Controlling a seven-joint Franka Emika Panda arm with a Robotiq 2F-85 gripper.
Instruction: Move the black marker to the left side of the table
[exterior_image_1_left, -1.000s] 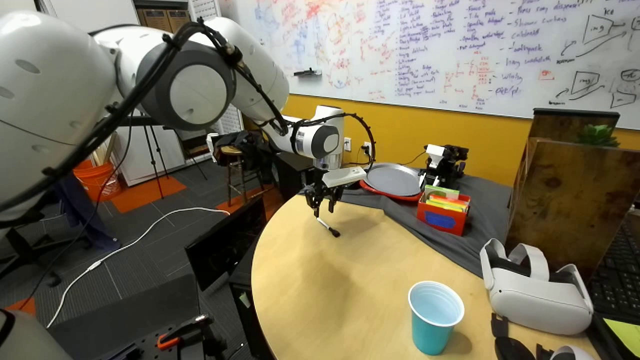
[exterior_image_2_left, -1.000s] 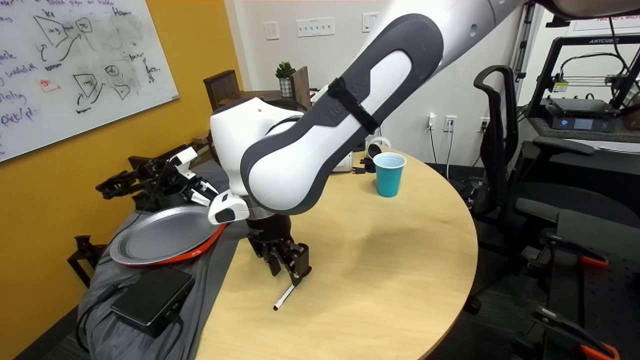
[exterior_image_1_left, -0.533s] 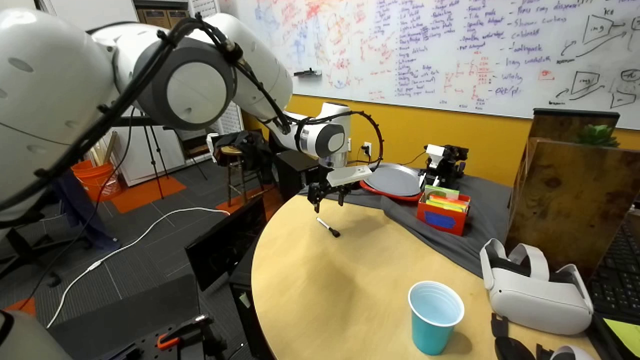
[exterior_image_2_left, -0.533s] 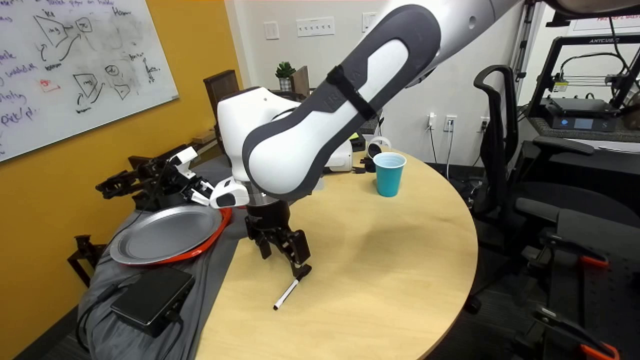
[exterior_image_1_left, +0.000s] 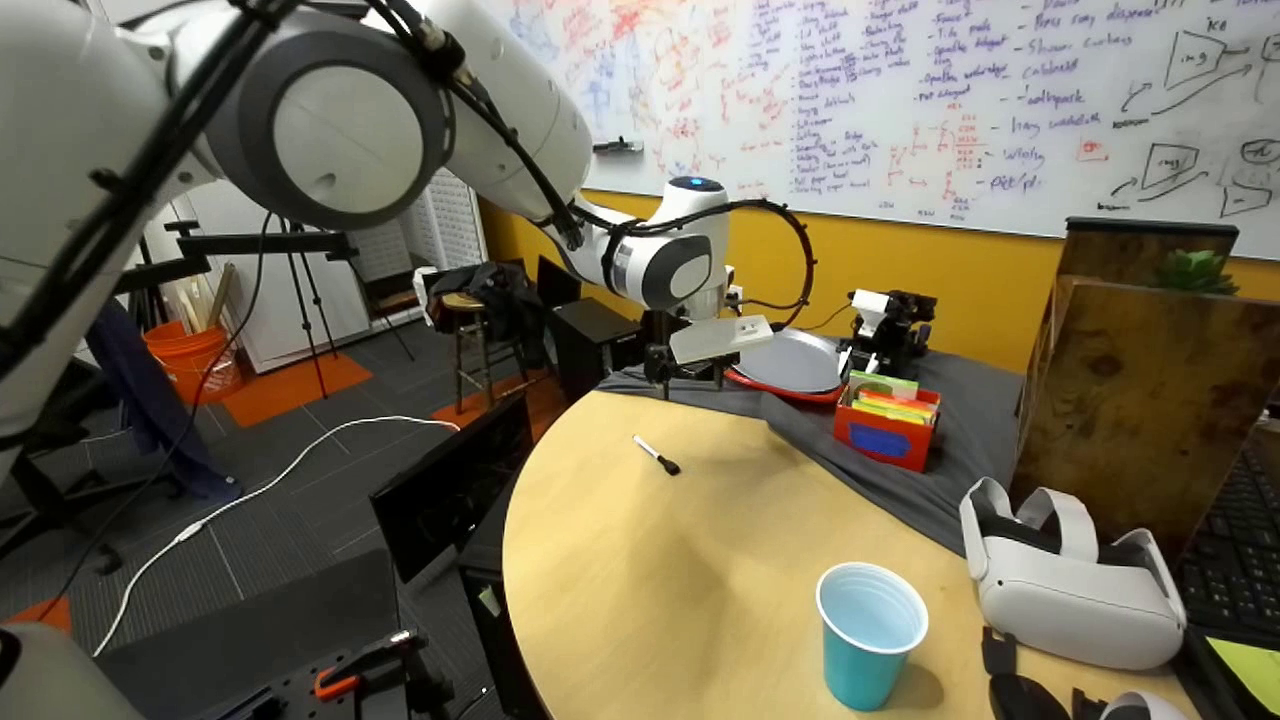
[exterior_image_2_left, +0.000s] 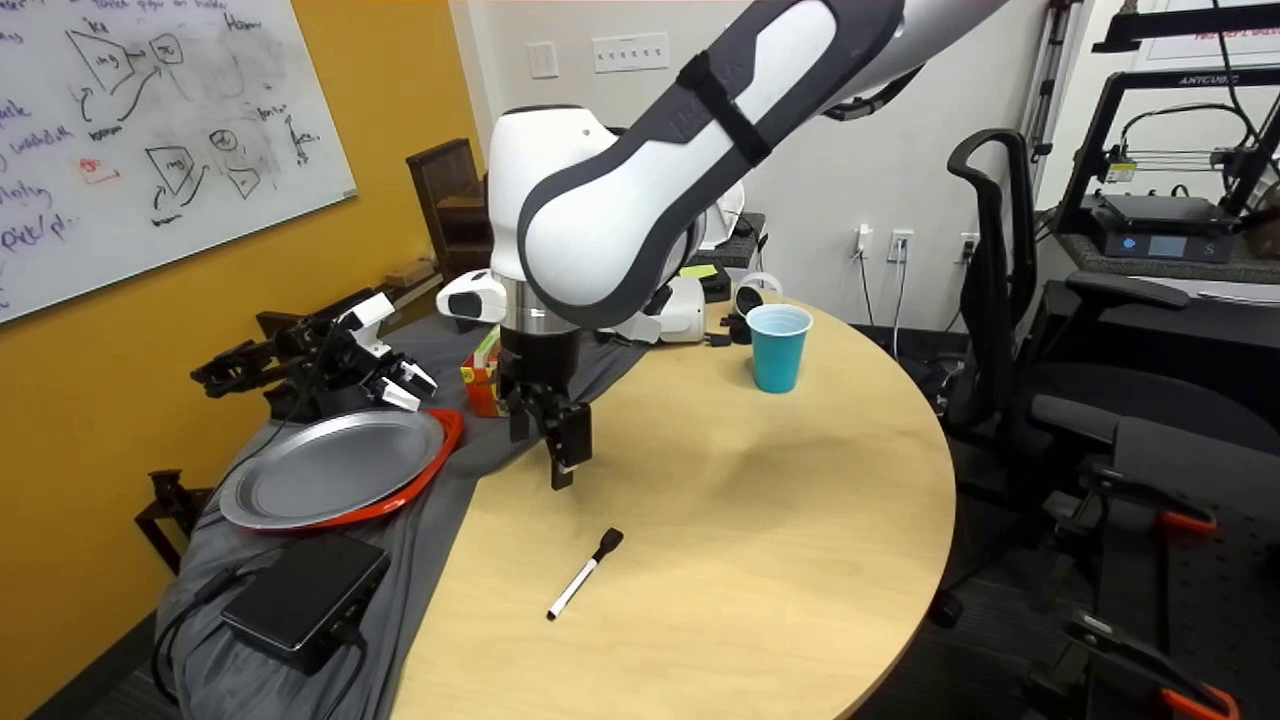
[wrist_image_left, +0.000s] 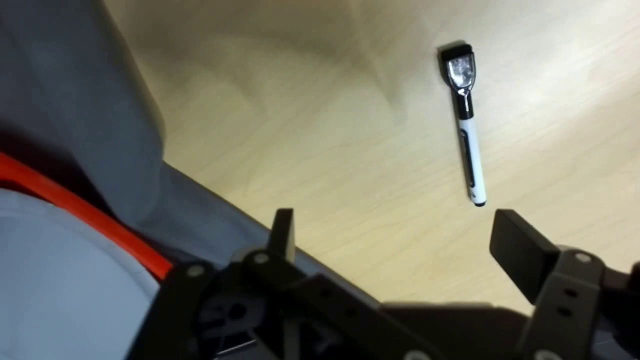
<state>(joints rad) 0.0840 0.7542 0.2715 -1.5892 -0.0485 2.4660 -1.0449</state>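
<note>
Black at the cap and white along the barrel, the black marker (wrist_image_left: 468, 130) is lying flat on the light wood-coloured top of the round table (exterior_image_2_left: 780, 590). In the wrist view it is sitting at one o'clock from the gripper (wrist_image_left: 394, 215), its cap pointing to twelve and its tail to six. The gripper is hanging clear of the tabletop, its two fingers standing wide apart, with the marker lying apart from both. In an exterior view a blue cup (exterior_image_1_left: 866, 668) is standing upright on the table at four o'clock from the marker, well apart from it, while a red box (exterior_image_1_left: 885, 440) is standing at three on dark grey cloth (exterior_image_1_left: 975, 410). In an exterior view a silver tray (exterior_image_2_left: 335, 470) is resting over a red tray (exterior_image_2_left: 451, 435) at ten o'clock from the marker.
</note>
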